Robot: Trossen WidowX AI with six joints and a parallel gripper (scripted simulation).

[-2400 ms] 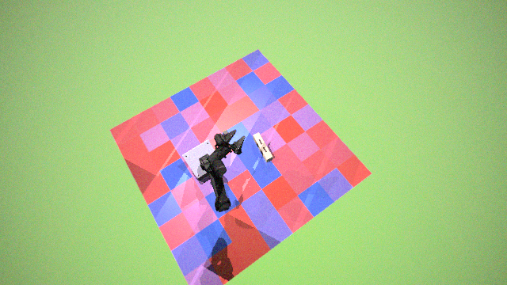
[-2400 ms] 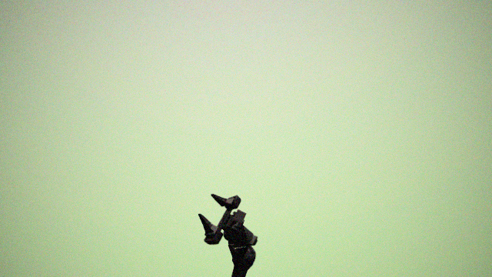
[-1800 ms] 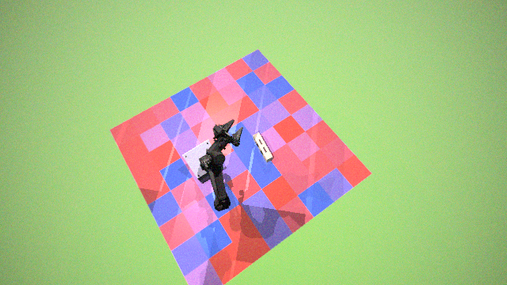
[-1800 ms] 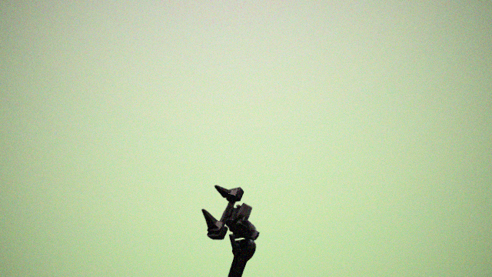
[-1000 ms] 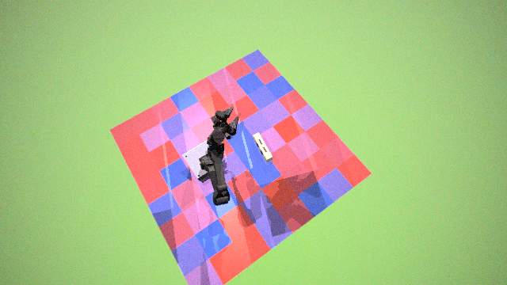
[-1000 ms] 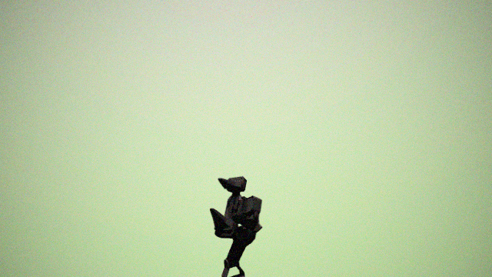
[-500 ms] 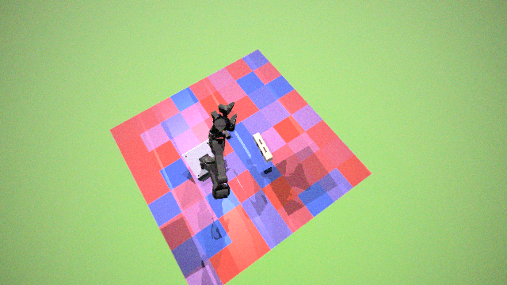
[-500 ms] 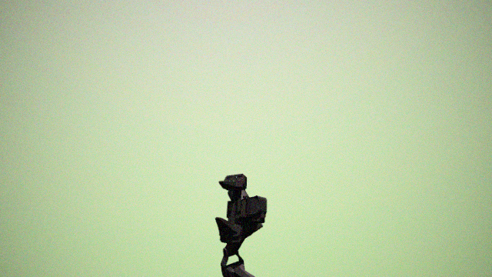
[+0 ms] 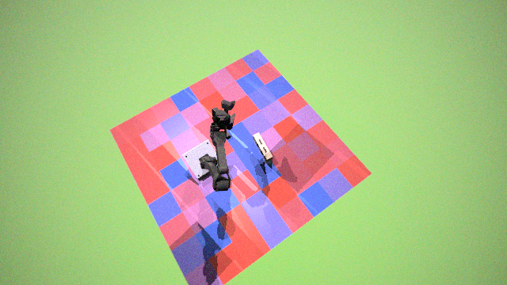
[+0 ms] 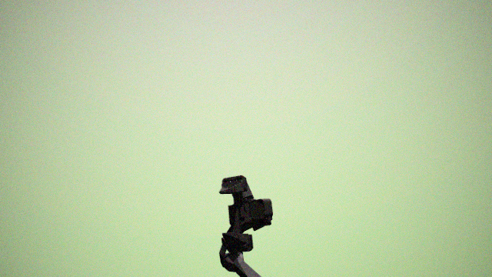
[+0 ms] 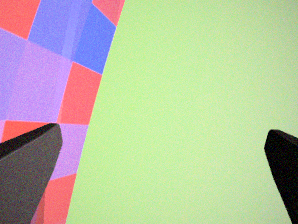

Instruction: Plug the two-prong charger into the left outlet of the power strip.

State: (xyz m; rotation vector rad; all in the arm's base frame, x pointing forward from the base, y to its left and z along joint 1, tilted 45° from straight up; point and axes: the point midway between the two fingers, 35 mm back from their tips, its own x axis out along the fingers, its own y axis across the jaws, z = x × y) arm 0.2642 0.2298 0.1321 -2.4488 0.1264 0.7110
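The power strip (image 9: 268, 155) is a narrow, cream-white block with dark outlet openings on its top, lying on the patterned mat right of the arm in the top view. A dark patch lies at its lower end; I cannot tell whether it is shadow or an object. I cannot make out the charger in any view. My gripper (image 9: 234, 109) (image 10: 223, 213) (image 11: 164, 137) is open and empty, raised above the mat, up and to the left of the strip in the top view. Its two dark fingers stand wide apart in the wrist view. The strip is not in the wrist view.
The checkered red, blue and pink mat (image 9: 277, 194) (image 11: 82, 95) lies on a green floor (image 9: 416, 119) (image 11: 190, 60). The arm's white base plate (image 9: 193, 161) is left of the strip. Dark shadows fall across the mat near the strip and below the arm.
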